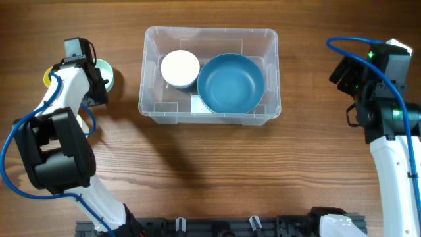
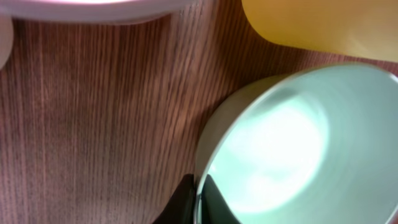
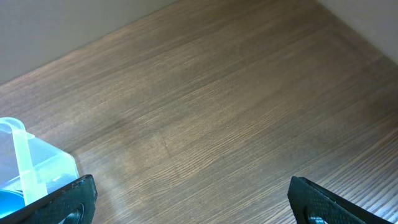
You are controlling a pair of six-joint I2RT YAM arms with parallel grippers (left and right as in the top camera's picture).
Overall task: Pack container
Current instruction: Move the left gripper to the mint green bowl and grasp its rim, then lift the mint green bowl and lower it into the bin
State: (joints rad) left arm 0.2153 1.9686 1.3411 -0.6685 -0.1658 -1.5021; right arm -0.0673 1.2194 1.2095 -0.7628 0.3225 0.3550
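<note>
I see a big clear plastic container [image 1: 210,118] with rounded corners in the middle of the brown wooden table [image 1: 197,178]. A round cream bowl [image 1: 180,68] and a bigger round blue bowl [image 1: 231,82] sit side by side inside it.

The left pincer [image 2: 199,200] is down at a round pale green bowl [image 2: 280,143]. One finger is inside the rim and one is outside, and they look pinched shut on it. I think it holds the rim like that so it can lift the bowl and carry it over. A round yellow thing [image 2: 311,25] is just beside the bowl. From this pincer the container is at 3 o'clock, near but apart.

The right pincer [image 3: 193,200] is wide open and holds nothing. I think it is keeping out of the way. The container is at its 9 o'clock, well apart.
</note>
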